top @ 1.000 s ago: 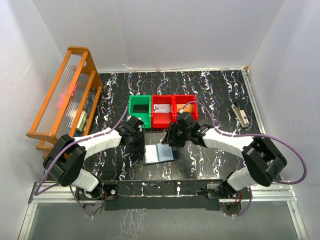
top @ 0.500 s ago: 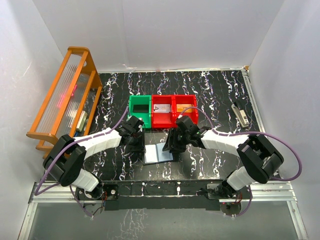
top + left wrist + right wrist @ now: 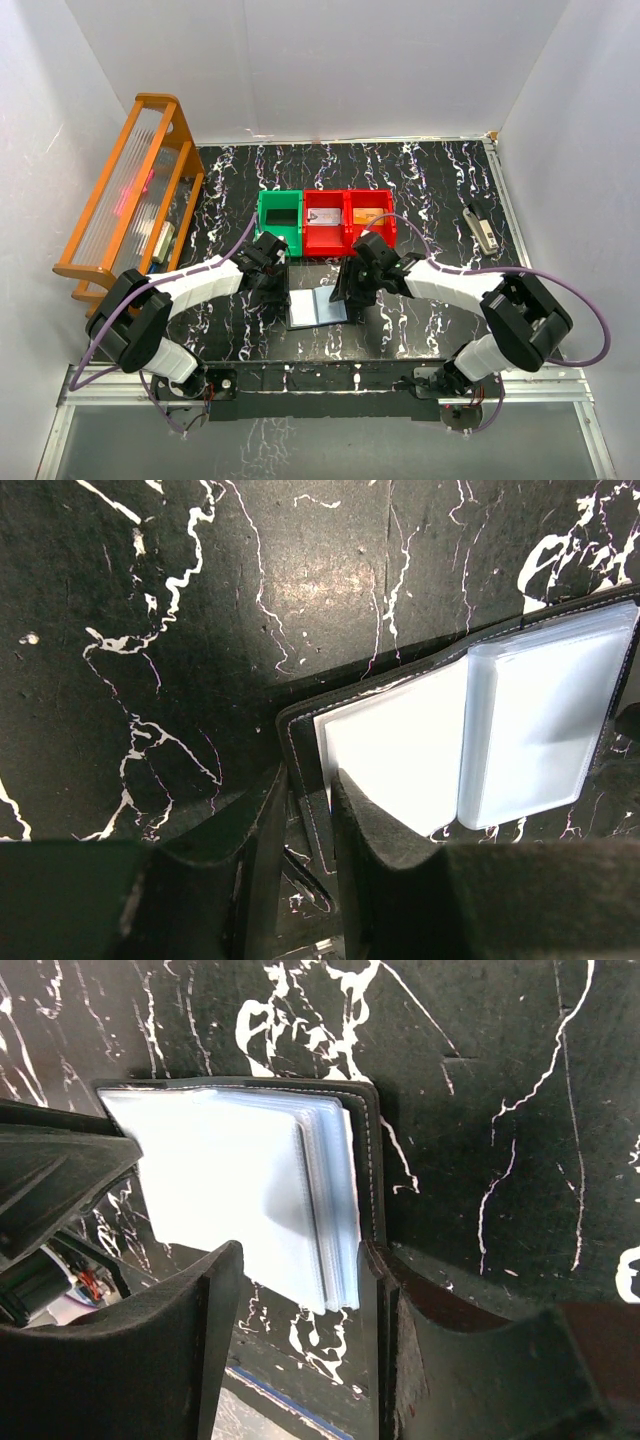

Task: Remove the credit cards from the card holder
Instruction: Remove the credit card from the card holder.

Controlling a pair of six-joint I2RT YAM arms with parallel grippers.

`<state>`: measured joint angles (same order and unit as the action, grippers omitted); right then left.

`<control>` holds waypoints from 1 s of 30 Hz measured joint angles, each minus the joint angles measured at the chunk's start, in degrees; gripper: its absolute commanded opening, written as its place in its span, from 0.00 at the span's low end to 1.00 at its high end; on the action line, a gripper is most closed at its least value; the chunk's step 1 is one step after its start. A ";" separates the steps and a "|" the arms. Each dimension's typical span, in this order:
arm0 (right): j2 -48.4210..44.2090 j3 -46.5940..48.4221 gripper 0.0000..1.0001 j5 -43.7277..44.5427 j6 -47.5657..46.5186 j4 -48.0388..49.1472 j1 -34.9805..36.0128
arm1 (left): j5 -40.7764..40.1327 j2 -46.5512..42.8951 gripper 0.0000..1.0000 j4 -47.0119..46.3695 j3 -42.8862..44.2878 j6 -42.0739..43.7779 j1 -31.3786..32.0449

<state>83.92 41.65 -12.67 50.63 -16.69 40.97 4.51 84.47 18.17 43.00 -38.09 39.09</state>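
The card holder (image 3: 318,306) lies open on the black marble table, its light-blue sleeves facing up. In the left wrist view my left gripper (image 3: 308,780) is shut on the dark left cover edge of the holder (image 3: 400,750). In the right wrist view my right gripper (image 3: 303,1250) is open and straddles the right stack of sleeves on the holder (image 3: 230,1180); its right finger (image 3: 385,1310) is at the holder's right edge. No card shows in the sleeves. A grey credit card (image 3: 322,216) lies in the middle red bin, and an orange one (image 3: 372,215) lies in the right red bin.
A green bin (image 3: 279,232) and two red bins (image 3: 345,238) stand in a row just behind the holder. A wooden rack (image 3: 130,190) stands at the left wall. A small grey object (image 3: 482,228) lies at the far right. The table's near edge is close below the holder.
My right gripper has moved slightly towards me and down over the holder's right panel. My left gripper has stayed on the holder's left edge.
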 measured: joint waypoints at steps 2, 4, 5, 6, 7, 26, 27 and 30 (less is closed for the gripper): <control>-0.83 0.09 0.48 0.24 -0.04 -0.35 0.00 | 0.04 0.00 0.22 0.02 0.00 -0.02 0.00; -1.18 0.24 0.48 0.02 -0.07 -0.17 0.00 | 0.07 0.00 0.22 0.02 0.00 -0.02 0.00; -1.18 0.24 0.48 -0.39 -0.07 0.09 0.00 | 0.07 0.00 0.22 0.02 0.00 -0.02 0.00; -1.16 0.24 0.48 -0.98 -0.04 0.24 0.00 | 0.07 0.00 0.22 0.02 0.00 0.00 0.00; -1.16 0.22 0.47 -1.46 0.00 0.44 0.00 | 0.07 0.00 0.22 0.02 0.00 -0.02 0.00; 0.39 -0.96 0.47 -5.25 0.85 4.70 0.17 | 0.55 0.00 0.19 0.02 0.00 0.00 0.00; -0.07 -0.96 0.47 -4.87 0.83 4.35 0.17 | 0.57 -0.02 0.19 0.02 0.00 0.00 0.00; -2.36 -0.96 0.47 -3.13 0.63 3.08 0.17 | 0.57 -0.02 0.19 0.02 0.00 0.00 0.00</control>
<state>81.56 40.69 -15.79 51.27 -13.61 41.15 5.08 84.44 18.20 43.00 -38.09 39.09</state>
